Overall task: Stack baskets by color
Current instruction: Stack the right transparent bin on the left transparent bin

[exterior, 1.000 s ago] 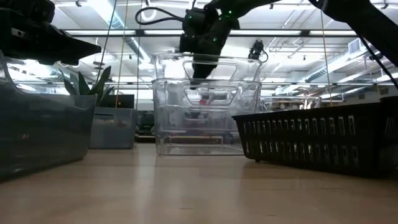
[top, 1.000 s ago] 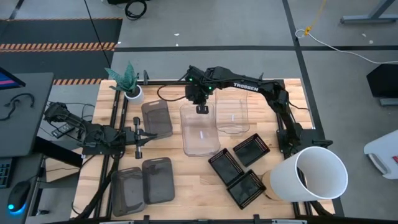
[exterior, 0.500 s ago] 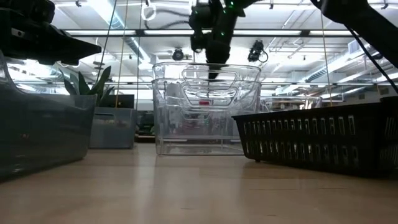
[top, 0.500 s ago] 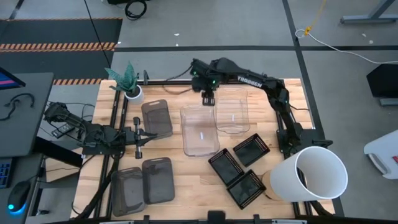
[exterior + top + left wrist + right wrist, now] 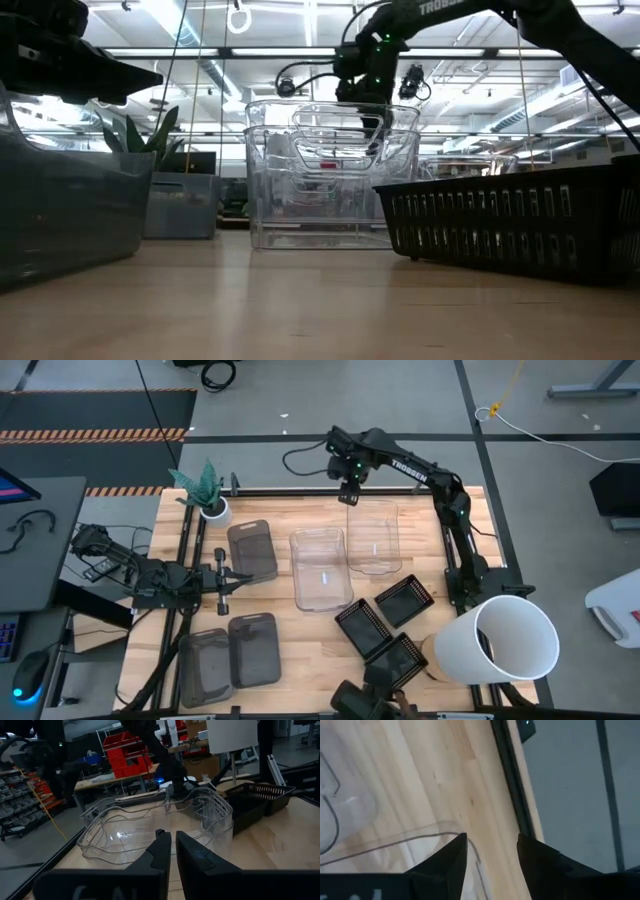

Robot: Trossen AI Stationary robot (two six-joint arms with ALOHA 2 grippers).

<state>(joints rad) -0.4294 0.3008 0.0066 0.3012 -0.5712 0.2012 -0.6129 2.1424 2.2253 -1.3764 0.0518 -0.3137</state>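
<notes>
- While the left gripper (image 5: pixel 221 580) waits at the table's left side, fingers nearly closed w/ nothing between them, I see three grey baskets (image 5: pixel 251 550) near it: one toward the back, two at the front-left.
- Mid-table, two clear baskets lie side by side, long axes running front-to-back: left clear basket (image 5: pixel 321 568) and right clear basket (image 5: pixel 373 538), which sits a bit further back.
- Right gripper (image 5: pixel 352 493) hovers over the back edge of the table, jaws spread, holding nothing; right clear basket's back rim (image 5: pixel 395 842) lies just below/in front of the fingers.
- My read: right arm is much nearer both clear ones, so the nesting move is its job; grab a short end rim.
- Clear ones look thin, glossy, see-through w/ handle cutouts.
- Right-front: three black mesh baskets (image 5: pixel 404 600), clustered, unstacked.
</notes>
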